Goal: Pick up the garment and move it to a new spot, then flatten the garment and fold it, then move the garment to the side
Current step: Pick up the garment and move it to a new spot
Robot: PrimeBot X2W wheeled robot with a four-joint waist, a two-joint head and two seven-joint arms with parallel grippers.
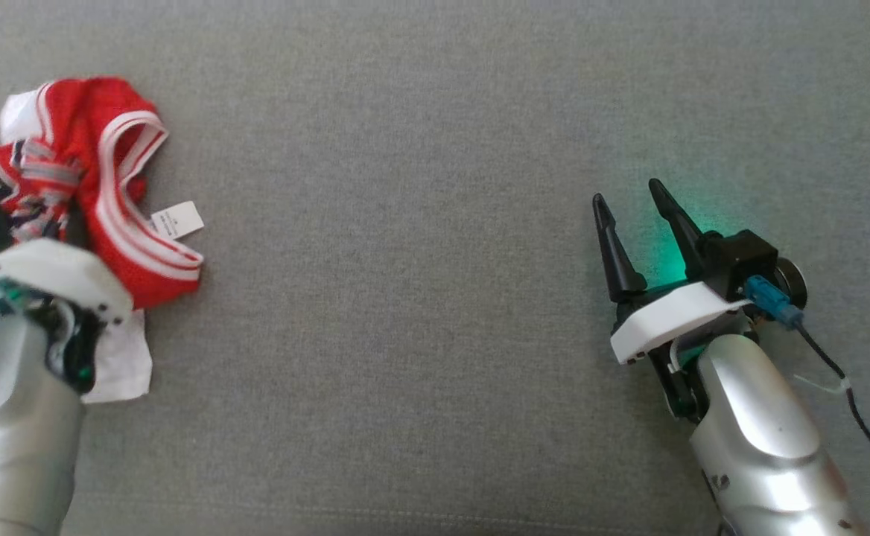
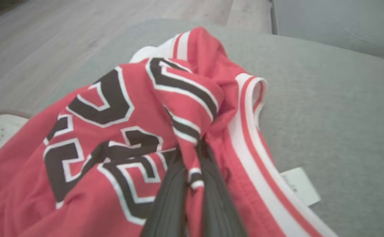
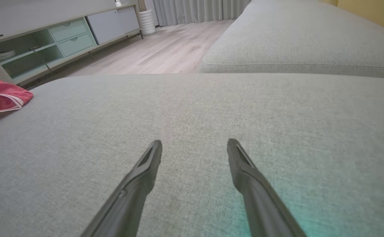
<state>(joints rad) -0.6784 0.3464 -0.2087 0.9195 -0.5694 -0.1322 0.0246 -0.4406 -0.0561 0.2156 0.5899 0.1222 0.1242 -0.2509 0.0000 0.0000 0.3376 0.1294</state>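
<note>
The garment (image 1: 115, 149) is a red jersey with white trim and black lettering, lying crumpled at the far left of the grey cushion (image 1: 420, 298). A white label (image 1: 176, 220) sticks out on its right side. In the left wrist view my left gripper (image 2: 193, 148) is shut on a raised fold of the garment (image 2: 113, 131), with red cloth pinched between the dark fingers (image 2: 169, 200). In the head view that arm's wrist covers the garment's lower part. Far to the right my right gripper (image 1: 629, 193) rests open just above bare cushion, nothing between its fingers (image 3: 139, 177); the garment (image 3: 1, 95) shows at the left edge.
The cushion's left edge runs close behind the garment, with wooden floor (image 2: 47, 39) beyond. A second grey cushion (image 3: 294, 42) adjoins further on, and a low cabinet (image 3: 57, 39) stands across the floor. A black cable (image 1: 852, 402) trails from my right wrist.
</note>
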